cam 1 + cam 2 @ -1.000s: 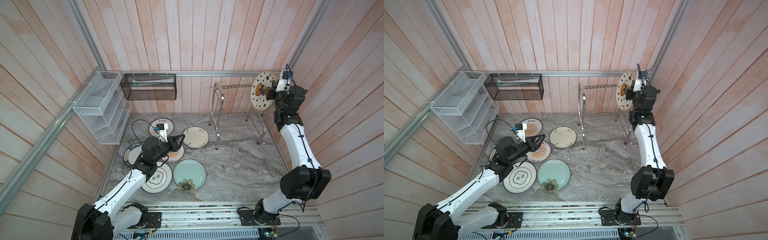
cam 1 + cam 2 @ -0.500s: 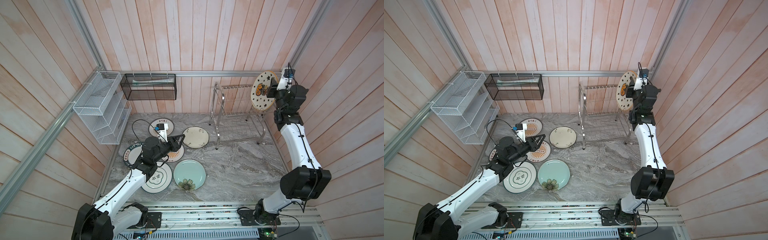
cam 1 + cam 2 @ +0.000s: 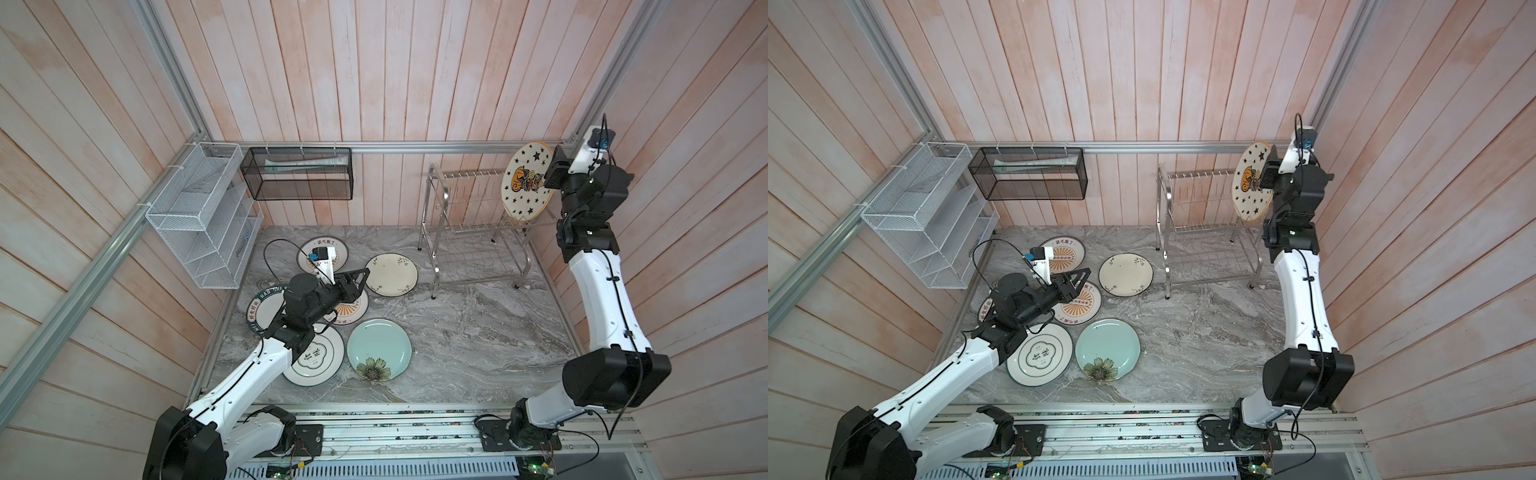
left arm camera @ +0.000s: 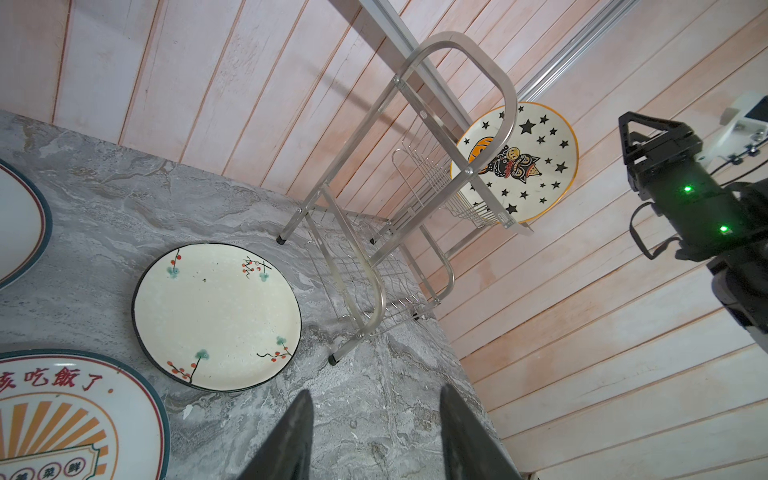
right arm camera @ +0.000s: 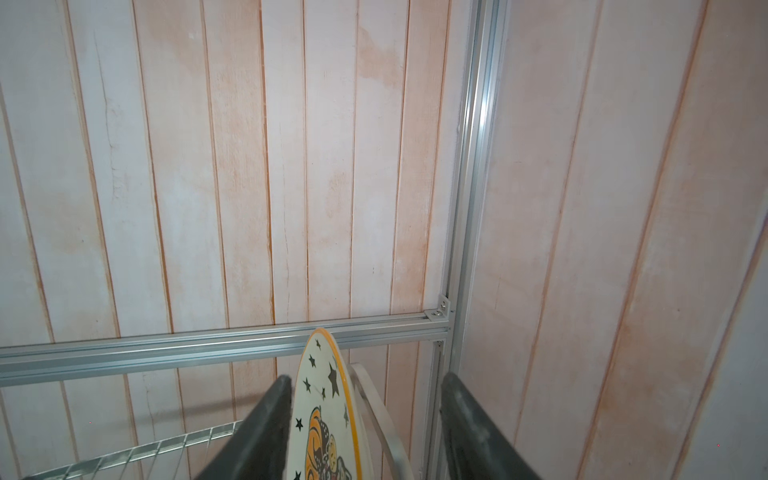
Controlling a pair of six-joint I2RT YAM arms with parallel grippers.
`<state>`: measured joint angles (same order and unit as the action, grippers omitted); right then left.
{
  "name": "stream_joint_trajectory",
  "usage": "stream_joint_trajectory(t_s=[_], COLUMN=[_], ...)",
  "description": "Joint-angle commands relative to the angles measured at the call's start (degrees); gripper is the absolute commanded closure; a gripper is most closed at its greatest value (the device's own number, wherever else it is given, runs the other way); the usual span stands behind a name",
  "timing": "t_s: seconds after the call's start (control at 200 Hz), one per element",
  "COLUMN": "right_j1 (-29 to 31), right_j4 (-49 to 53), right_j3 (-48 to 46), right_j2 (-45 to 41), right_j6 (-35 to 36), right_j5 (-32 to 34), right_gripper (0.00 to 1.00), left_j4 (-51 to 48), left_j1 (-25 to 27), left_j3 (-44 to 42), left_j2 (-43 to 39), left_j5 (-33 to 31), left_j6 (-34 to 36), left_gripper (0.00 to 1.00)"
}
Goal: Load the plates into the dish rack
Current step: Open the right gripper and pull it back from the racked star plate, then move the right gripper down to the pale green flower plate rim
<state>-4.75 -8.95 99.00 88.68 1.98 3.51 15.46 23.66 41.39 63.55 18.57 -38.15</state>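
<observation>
View from above into a wood-panelled booth with a grey marble tabletop [image 3: 478, 340]. At the back right stands a shiny steel 2-tier wire dish rack [image 3: 482, 228], its right end close to the right wall.

A round yellow-rimmed plate with black stars [image 3: 525, 187] stands on edge at the right end of the rack's upper tier. Its lower rim sits among the wires and its top rim rises above the rack's frame. The right gripper [image 3: 555, 168] is at the rim nearest the wall. In the right wrist view its fingers [image 5: 274, 419] are spread: 1 lies just beside the plate, the other stands clear, so nothing is pinched.

6 more plates lie flat, bunched at the left of the tabletop with rims close or touching:
- a cream plate with small sprigs [image 3: 390, 274], just left of the rack's front leg
- a rear orange-sunburst plate [image 3: 340, 254]
- a near orange-sunburst plate [image 3: 349, 311]
- a pale-blue plate with a flower [image 3: 379, 349]
- a green-ringed white plate [image 3: 318, 359]
- a dark-green lettered plate [image 3: 262, 307] by the left edge, partly under the left arm

The left gripper [image 3: 363, 276] hovers over the near sunburst plate's rim. Its fingers [image 4: 299, 436] are spread around air and point toward the rack.

Open marble runs from the plates to the right wall, in front of the rack.
</observation>
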Motion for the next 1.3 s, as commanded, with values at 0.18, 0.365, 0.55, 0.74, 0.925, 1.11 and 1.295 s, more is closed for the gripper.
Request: stream_joint_trajectory(t_s=[0.18, 0.365, 0.55, 0.74, 0.925, 1.11, 1.295], right_j1=[0.21, 0.34, 5.50, 5.78, 14.32, 25.78, 34.07], right_j4=[4.56, 9.81, 10.29, 1.40, -12.26, -13.46, -16.76], right_j3=[3.11, 4.60, -2.04, -23.44, -46.81, -60.39, -68.86], right_j2=[-8.02, -12.42, -17.85, -26.25, -33.89, -37.21, -34.83], right_j6=[-3.21, -3.66, -5.54, -21.01, -28.43, -28.25, -30.82], right_j5=[-7.67, -13.44, -13.79, -25.15, -30.76, -22.45, -18.43], right_gripper=[0.26, 0.22, 0.19, 0.22, 0.29, 0.34, 0.37], left_j4=[0.38, 1.25, 0.94, -1.01, -3.10, -2.73, -3.24], left_j1=[-0.20, -0.20, -0.19, -0.19, -0.20, -0.19, -0.15], left_j3=[-0.27, 0.02, 0.08, -0.17, -0.16, 0.20, 0.86], left_j2=[-0.55, -0.20, 0.08, -0.44, -0.04, 0.90, 2.99], left_j5=[-1.60, -2.35, -2.64, -2.48, -1.46, 2.79, 6.21], left_j6=[1.04, 0.89, 0.84, 1.21, 1.70, 0.59, -1.51], left_gripper=[0.49, 0.49, 0.48, 0.46, 0.44, 0.41, 0.30])
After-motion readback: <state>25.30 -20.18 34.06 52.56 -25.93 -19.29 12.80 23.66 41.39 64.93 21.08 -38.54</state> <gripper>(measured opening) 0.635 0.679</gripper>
